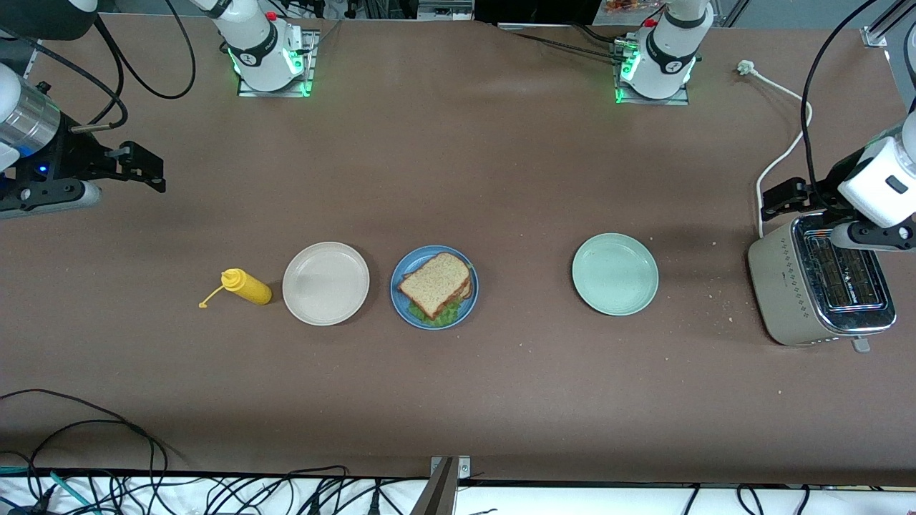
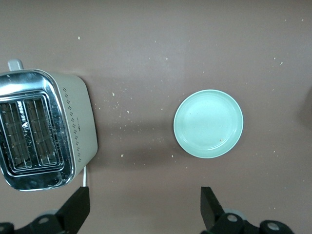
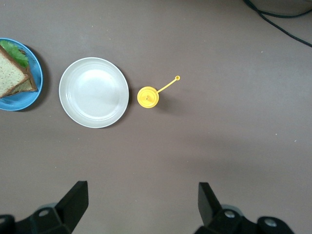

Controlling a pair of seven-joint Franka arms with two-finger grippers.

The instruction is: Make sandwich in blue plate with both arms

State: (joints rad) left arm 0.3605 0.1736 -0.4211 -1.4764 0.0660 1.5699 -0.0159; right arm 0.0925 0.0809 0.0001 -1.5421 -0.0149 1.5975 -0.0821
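Three plates, one sandwich of speckled brown bread over green lettuce on my blue plate, my left end effector and right end effector both released, holding nothing, above the tabletop

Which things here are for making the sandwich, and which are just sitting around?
For the job: sandwich on blue plate; left gripper and right gripper, both open and waiting.

Just sitting: beige plate, green plate, mustard bottle, toaster.

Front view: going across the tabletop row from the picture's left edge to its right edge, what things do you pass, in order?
Yellow squeeze bottle → beige plate → blue plate holding the sandwich → pale green plate → toaster.
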